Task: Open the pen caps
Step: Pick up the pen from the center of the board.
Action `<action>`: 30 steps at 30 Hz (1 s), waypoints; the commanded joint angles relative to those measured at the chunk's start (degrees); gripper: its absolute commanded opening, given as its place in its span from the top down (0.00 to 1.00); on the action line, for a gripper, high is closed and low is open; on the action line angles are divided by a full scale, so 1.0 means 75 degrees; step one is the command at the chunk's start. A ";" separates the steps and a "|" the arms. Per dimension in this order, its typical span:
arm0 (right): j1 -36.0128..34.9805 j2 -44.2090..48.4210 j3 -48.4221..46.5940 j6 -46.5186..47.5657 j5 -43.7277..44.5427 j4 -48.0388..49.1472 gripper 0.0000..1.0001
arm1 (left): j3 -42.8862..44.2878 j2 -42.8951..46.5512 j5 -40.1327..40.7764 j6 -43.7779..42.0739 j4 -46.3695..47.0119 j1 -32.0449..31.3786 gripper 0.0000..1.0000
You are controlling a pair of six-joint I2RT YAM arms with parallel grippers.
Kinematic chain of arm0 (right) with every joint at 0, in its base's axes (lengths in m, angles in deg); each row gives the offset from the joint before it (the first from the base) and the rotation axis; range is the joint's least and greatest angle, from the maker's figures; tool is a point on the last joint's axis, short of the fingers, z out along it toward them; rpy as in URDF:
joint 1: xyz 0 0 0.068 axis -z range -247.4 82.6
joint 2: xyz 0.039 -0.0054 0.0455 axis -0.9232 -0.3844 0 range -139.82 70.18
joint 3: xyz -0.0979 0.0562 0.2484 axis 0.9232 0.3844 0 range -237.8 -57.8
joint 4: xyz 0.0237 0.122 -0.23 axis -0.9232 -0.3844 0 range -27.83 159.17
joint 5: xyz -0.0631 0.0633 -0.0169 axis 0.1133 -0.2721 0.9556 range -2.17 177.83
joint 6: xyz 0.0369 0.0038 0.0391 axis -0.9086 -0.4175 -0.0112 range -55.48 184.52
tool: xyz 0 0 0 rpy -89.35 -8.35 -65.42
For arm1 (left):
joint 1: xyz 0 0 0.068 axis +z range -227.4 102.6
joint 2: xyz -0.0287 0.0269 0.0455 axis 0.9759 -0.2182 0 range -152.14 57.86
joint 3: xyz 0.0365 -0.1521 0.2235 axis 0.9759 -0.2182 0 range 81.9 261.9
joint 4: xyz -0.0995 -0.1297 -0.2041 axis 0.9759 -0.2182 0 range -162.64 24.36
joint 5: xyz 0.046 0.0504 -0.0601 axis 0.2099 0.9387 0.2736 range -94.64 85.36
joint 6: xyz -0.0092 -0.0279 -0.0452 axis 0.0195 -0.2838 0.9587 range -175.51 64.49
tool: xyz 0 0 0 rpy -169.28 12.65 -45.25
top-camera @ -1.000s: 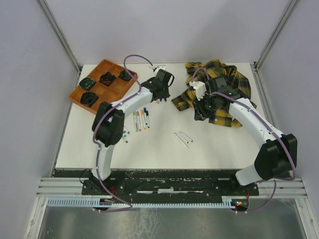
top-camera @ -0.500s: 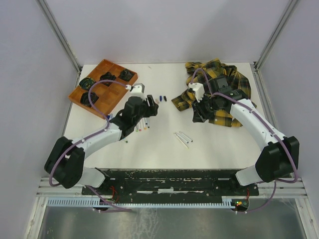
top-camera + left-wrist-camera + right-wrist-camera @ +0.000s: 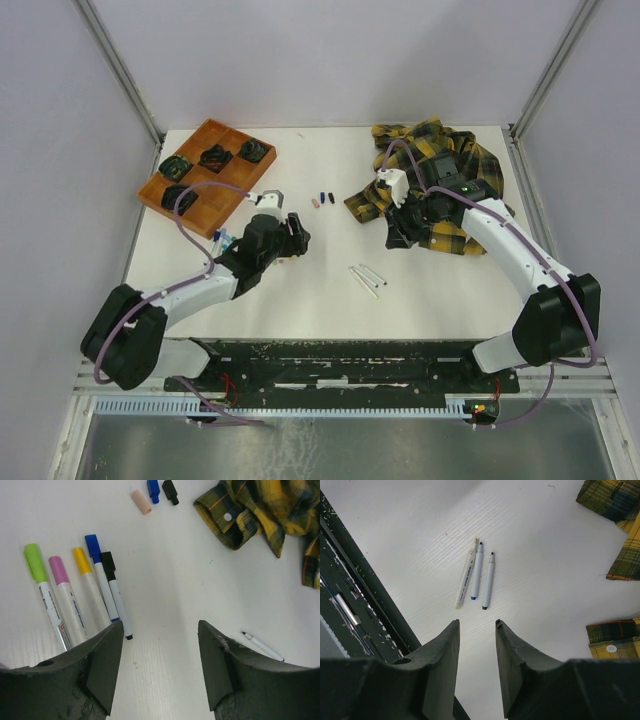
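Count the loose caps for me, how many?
3. A peach cap, a blue cap and a black cap lie side by side near the shirt. More may hide under the left arm.

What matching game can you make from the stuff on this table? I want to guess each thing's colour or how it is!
Things:
1. tray
2. shirt
3. green cap
4. three white markers

Matches:
A. on its marker
B. orange
C. tips bare
D. yellow and dark checks

Pairs: 1-B, 2-D, 3-A, 4-C
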 commanded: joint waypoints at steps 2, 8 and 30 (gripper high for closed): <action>0.0023 0.0155 -0.0100 0.0109 -0.0187 0.0060 0.58 | 0.0994 -0.1014 0.0133 0.0314 -0.0812 0.0027 0.40; 0.0020 0.0119 -0.0111 0.0121 -0.0193 0.0051 0.58 | 0.2022 -0.2034 0.0892 0.0106 -0.1954 -0.0011 0.54; 0.0026 0.0148 -0.0120 0.0159 -0.0215 0.0030 0.58 | 0.3693 -0.3927 0.1544 -0.0380 -0.3293 -0.0084 0.69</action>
